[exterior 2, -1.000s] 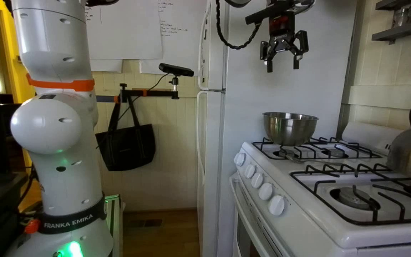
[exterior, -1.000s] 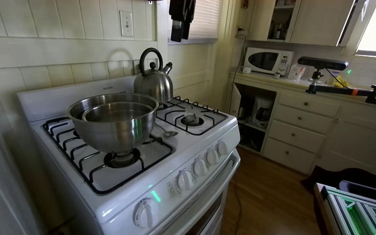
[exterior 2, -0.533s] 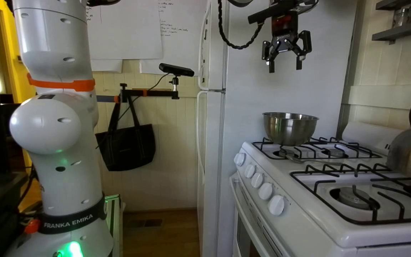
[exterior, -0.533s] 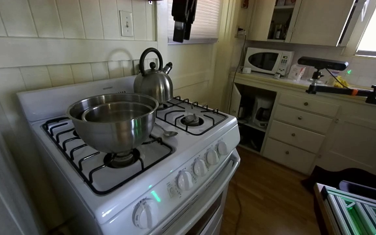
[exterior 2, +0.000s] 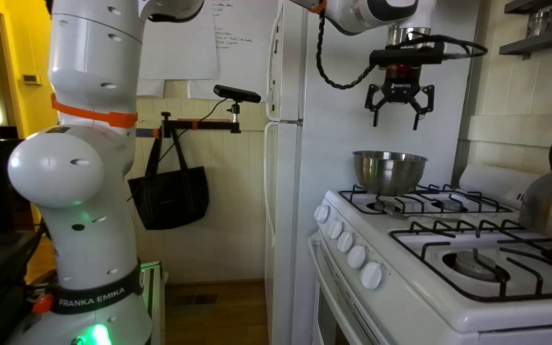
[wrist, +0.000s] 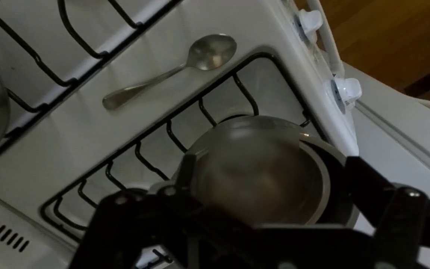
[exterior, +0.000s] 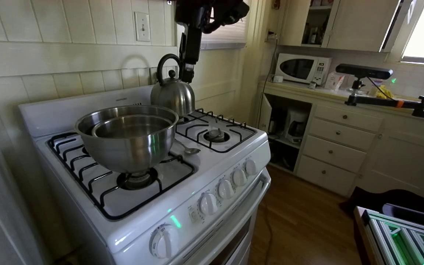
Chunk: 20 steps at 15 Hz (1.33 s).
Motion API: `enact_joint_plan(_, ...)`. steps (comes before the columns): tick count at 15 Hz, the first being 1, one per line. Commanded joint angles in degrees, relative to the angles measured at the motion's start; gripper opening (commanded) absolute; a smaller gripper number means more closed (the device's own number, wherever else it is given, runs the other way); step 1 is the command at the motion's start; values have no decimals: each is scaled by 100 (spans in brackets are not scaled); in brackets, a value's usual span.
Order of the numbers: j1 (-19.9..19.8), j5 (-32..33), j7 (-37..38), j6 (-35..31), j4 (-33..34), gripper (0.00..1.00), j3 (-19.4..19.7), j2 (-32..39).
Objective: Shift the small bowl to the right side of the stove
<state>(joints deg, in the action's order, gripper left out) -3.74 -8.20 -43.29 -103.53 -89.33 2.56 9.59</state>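
Below the fingers (exterior 2: 375, 118), apart from them, sits the small bowl (exterior: 133, 127): round, shiny s/steel, flared rim. It's nested inside the large pot (exterior: 131, 154), same sort of metal but wider & deeper, curved sides, satin sheen outside. Pot's on a grate (wrist: 169, 124) of thin black bars, part of the glossy white stove (exterior: 208, 162); its chunky round knobs (exterior: 226, 189) run along the front, lower than the fingers. Fingers: black, jointed, spread wide, empty; wrist view has the small bowl btwn them. That patch is dark & blurry: inside looks smooth, but I can't be sure. Spoon (wrist: 200, 58), dull grey metal w/ oval head, lies on the stove top just beside the grate, below the fingers & off to one side. Kettle (exterior: 173, 96), rounded brushed steel w/ black loop handle, stands on the other grate, well apart from the fingers.

Vs half a sec ago: fingers are lower & nearer the large pot; in an exterior view they now hide the kettle's spout, which showed then. Their spread's abt the same. Small bowl, large pot, spoon & kettle haven't moved.
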Motion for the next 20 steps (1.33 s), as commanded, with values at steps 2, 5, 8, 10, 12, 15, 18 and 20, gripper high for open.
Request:
enact_joint_plan(2, 88, -30, 444, 414, 1013, 100, -242, 823)
enact_joint_plan(5, 309, 64, 1757, 545, 1412, 100, -388, 1217)
enact_joint_plan(8, 431, -6, 2743, 629, 1748, 100, -503, 1570)
enact_joint_plan(10, 420, -79, 3052, 822, 1980, 100, -535, 1754)
enact_joint_plan(12, 409, -14, 2862, 543, 1633, 100, -585, 1553)
enact_joint_plan(15, 432, 106, 2893, 606, 1781, 100, -565, 1672)
enact_joint_plan(18, 371, 51, 2553, 660, 1904, 100, -631, 1884)
enact_joint_plan(20, 320, -6, 2337, 653, 1932, 100, -667, 1983)
